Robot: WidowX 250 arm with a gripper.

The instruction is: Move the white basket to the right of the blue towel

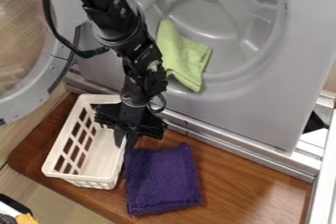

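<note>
Nearest, at 7 o'clock, part of some dark, white and yellow item [26, 218] pokes in at the edge, can't tell what. Blue-purple towel [161, 181], flat on the brown wooden worktop [239, 176] at 6 o'clock. White basket [95, 181] is at 8 o'clock, upright on the worktop, open top, slatted side facing 9 o'clock; it sits left of the towel, just beside it, can't tell if they touch. Pincer [127, 138] is down at the basket's 3 o'clock rim, just past the towel's far left corner, pointing down; can't tell whether it is wide, narrow or clamped on the rim. Black arm [141, 53] comes in from 11 o'clock. Behind the worktop, a grey machine [263, 115] with a round recess; its round door [39, 78] stands open at 10 o'clock. Green cloth [183, 58], creased, lies in the recess toward 12 o'clock, right of the arm.
</note>
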